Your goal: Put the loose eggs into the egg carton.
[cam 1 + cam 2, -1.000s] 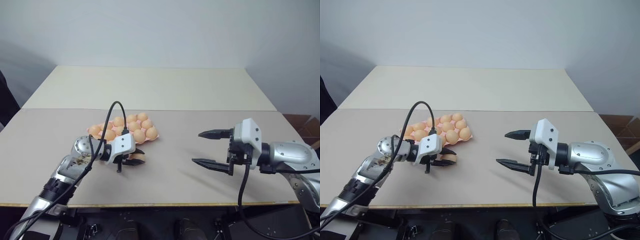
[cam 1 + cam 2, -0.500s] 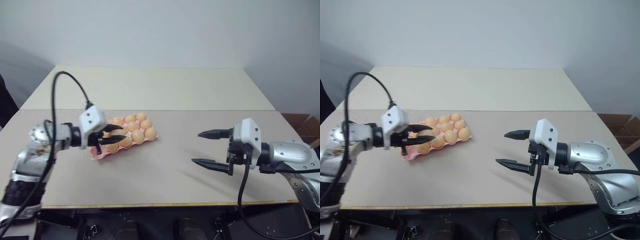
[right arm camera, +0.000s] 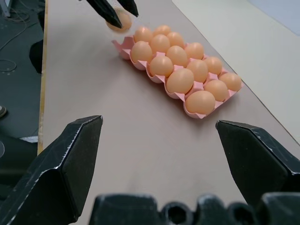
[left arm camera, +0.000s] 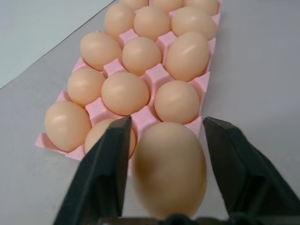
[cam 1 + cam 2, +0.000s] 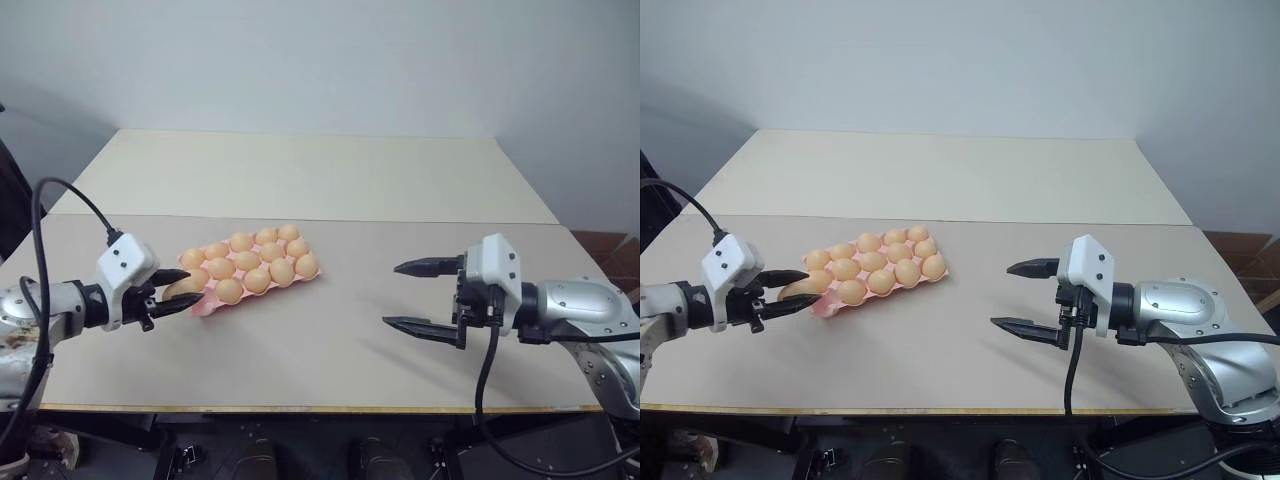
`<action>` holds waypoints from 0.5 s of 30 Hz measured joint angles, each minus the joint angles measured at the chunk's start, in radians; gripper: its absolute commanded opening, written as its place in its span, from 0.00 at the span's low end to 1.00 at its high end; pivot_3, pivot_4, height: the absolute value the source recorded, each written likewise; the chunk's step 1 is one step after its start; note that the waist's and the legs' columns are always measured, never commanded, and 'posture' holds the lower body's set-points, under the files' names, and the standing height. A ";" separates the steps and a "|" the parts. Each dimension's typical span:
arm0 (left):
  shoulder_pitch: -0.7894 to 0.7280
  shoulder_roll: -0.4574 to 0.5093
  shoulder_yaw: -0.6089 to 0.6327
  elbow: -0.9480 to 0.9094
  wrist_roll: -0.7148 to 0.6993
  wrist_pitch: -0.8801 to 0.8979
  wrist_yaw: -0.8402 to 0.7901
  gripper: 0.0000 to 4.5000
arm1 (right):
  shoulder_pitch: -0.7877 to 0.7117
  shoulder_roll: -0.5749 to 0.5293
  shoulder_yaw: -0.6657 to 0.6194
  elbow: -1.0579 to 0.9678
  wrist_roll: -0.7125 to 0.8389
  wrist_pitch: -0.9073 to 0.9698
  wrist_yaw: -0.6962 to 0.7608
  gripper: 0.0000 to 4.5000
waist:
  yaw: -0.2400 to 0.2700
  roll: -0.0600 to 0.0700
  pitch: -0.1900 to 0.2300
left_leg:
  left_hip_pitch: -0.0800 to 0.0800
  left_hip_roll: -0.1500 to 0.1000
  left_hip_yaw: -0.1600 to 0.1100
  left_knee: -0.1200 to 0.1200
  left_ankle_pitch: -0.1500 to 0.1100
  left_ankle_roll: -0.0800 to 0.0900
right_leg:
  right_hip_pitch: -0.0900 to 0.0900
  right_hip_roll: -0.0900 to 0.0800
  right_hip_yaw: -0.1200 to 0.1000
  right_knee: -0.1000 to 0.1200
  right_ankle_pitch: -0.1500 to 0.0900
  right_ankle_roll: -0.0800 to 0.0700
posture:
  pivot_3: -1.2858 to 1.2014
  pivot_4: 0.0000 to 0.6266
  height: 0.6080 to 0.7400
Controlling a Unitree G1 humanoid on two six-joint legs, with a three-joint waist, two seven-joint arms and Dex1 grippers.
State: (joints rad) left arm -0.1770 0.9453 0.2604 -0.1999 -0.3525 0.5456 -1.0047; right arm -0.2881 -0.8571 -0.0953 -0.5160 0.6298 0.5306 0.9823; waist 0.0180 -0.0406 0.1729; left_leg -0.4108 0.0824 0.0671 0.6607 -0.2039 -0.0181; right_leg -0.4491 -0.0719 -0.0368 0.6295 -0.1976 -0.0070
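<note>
The pale-pink egg carton (image 5: 205,309) lies left of the table's middle, with tan eggs (image 5: 258,280) in all its cups but one. The bare cup (image 3: 121,45) is at the corner nearest my left gripper. That left gripper (image 5: 195,285) hovers at this corner, opening around one loose egg (image 4: 169,173), which hangs just above and short of the bare cup. Its fingers (image 4: 105,173) flank the egg closely. Far to the right, my right gripper (image 5: 392,295) stands open and empty above the tabletop, pointing toward the carton.
A second cream table (image 5: 300,170) butts against the back of the tan one. The tan table's front edge (image 5: 320,407) runs close under both arms. A black cable (image 5: 60,190) loops up from my left wrist.
My left gripper has lifted the egg off the table in front of the carton and swung left with it to the carton's near-left corner. The right arm has not moved.
</note>
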 measured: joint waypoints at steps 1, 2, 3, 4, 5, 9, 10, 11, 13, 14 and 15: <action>-0.004 -0.002 -0.009 0.001 0.002 0.000 0.007 0.86 | -0.002 0.000 0.000 0.001 0.000 0.000 0.000 1.00 | 0.000 0.000 0.000 | 0.000 0.000 0.000 0.000 0.000 0.000 | 0.000 0.000 0.000 0.000 0.000 0.000 | 0.52 0.24 1.00; -0.009 -0.003 -0.017 0.003 0.004 0.000 0.014 0.93 | -0.002 0.000 0.000 0.001 0.000 0.000 0.001 1.00 | -0.001 0.000 0.000 | 0.000 0.000 0.000 0.000 0.000 0.000 | 0.000 0.000 0.000 0.000 0.000 0.001 | 0.52 0.24 1.00; -0.009 -0.003 -0.022 0.003 0.006 0.000 0.017 0.99 | -0.002 0.000 0.000 0.002 0.000 0.000 0.001 1.00 | -0.002 0.000 0.000 | -0.001 0.000 0.000 0.000 0.000 0.000 | 0.000 0.000 0.000 0.000 0.001 0.002 | 0.52 0.24 1.00; -0.009 -0.003 -0.022 0.004 0.005 0.000 0.021 0.99 | -0.002 0.000 0.000 0.002 0.000 0.000 0.001 1.00 | -0.003 0.000 0.000 | -0.001 0.000 0.000 0.000 0.000 0.000 | -0.001 0.000 0.000 0.000 0.002 0.003 | 0.52 0.24 1.00; -0.010 -0.003 -0.021 0.004 0.001 0.000 0.024 0.99 | -0.001 0.000 0.000 0.002 0.001 0.000 0.001 1.00 | -0.004 0.000 0.000 | -0.002 0.000 0.000 0.000 0.000 0.000 | -0.002 0.000 0.000 0.000 0.003 0.004 | 0.52 0.24 1.00; -0.008 -0.003 0.049 0.000 -0.048 0.005 0.021 0.99 | 0.005 0.000 -0.003 0.001 0.003 0.000 -0.001 1.00 | -0.007 0.000 0.000 | -0.005 0.000 0.000 0.000 0.000 0.000 | -0.005 0.001 0.000 0.001 0.003 0.005 | 0.52 0.24 1.00; -0.007 0.000 0.081 -0.004 -0.069 0.010 0.014 0.99 | 0.008 0.000 -0.003 0.001 0.003 0.000 -0.001 1.00 | -0.007 0.000 0.000 | -0.004 0.000 0.000 0.000 0.000 0.000 | -0.005 0.001 0.000 0.001 0.003 0.006 | 0.52 0.24 1.00; -0.001 0.008 0.127 -0.011 -0.109 0.032 -0.003 0.99 | 0.010 0.000 -0.004 0.001 0.003 0.000 0.000 1.00 | -0.008 0.000 0.000 | -0.005 0.000 0.000 0.000 0.000 0.000 | -0.006 0.001 0.000 0.001 0.003 0.005 | 0.52 0.24 1.00; 0.028 0.032 0.207 -0.031 -0.173 0.070 -0.036 0.99 | 0.011 -0.001 -0.004 0.002 0.003 0.000 0.001 1.00 | -0.010 0.000 0.000 | -0.005 0.001 0.000 0.000 0.000 0.000 | -0.006 0.001 0.000 0.001 0.003 0.005 | 0.52 0.24 1.00; 0.045 0.043 0.238 -0.035 -0.195 0.084 -0.051 0.99 | 0.010 -0.002 -0.005 0.006 0.003 0.000 0.003 1.00 | -0.009 0.000 0.000 | -0.004 0.000 0.000 0.000 0.000 0.000 | -0.006 0.001 0.000 0.001 0.003 0.005 | 0.52 0.24 1.00; 0.068 0.049 0.271 -0.043 -0.210 0.097 -0.063 0.99 | 0.008 -0.002 -0.005 0.010 0.003 0.000 0.007 1.00 | -0.009 0.000 0.000 | -0.004 0.000 0.000 0.000 0.000 0.000 | -0.006 0.001 0.000 0.001 0.003 0.005 | 0.52 0.24 1.00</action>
State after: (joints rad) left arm -0.1085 0.9947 0.5319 -0.2425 -0.5624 0.6431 -1.0676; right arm -0.2796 -0.8588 -0.1000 -0.5061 0.6332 0.5307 0.9888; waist 0.0090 -0.0407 0.1730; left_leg -0.4152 0.0828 0.0672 0.6605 -0.2039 -0.0181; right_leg -0.4549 -0.0712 -0.0364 0.6304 -0.1943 -0.0016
